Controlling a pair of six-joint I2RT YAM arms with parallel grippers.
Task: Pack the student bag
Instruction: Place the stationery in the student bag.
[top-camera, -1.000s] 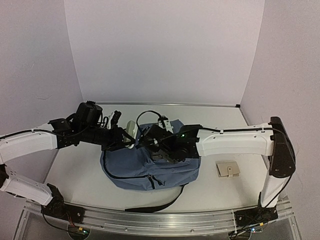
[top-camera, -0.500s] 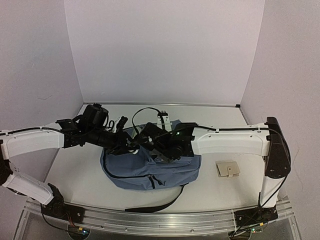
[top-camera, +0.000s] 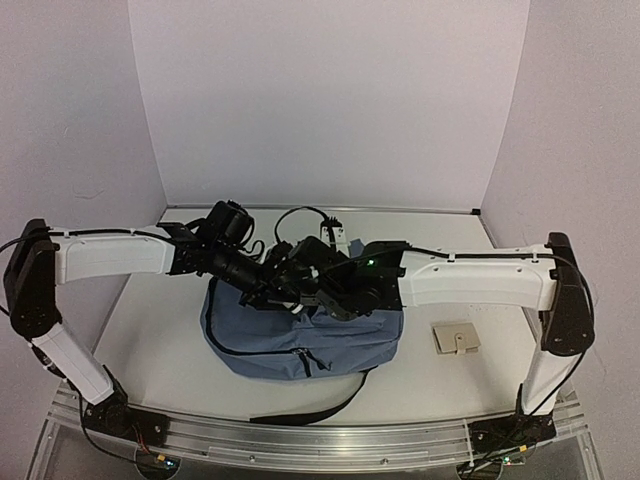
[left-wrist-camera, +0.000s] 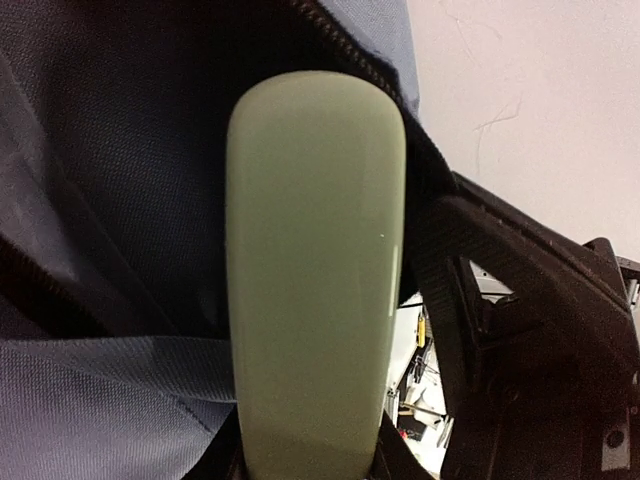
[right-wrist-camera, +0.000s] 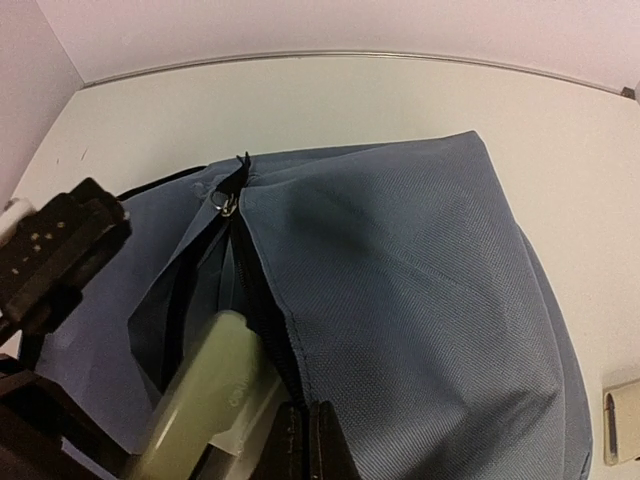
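The student bag (top-camera: 300, 345) is a dusty-blue backpack lying mid-table, with both grippers over its top edge. My left gripper (left-wrist-camera: 310, 462) is shut on a pale green oblong case (left-wrist-camera: 315, 280), whose rounded tip points into the dark lining of the open bag (left-wrist-camera: 90, 400). In the right wrist view the case (right-wrist-camera: 205, 390) lies in the mouth of the zipper opening. My right gripper (right-wrist-camera: 308, 435) is shut on the blue fabric edge of the bag (right-wrist-camera: 420, 300) beside the black zipper, holding that side up. From above, the left gripper (top-camera: 270, 290) and right gripper (top-camera: 312, 290) nearly touch.
A small beige wallet (top-camera: 456, 339) lies on the table right of the bag and shows at the right wrist view's edge (right-wrist-camera: 620, 425). A black strap (top-camera: 320, 410) trails toward the front rail. A white piece with a black cable (top-camera: 333, 232) is part of my right gripper.
The left arm has swung right, carrying the green case from the bag's left side into its opening. The right gripper has shut on the bag's edge.
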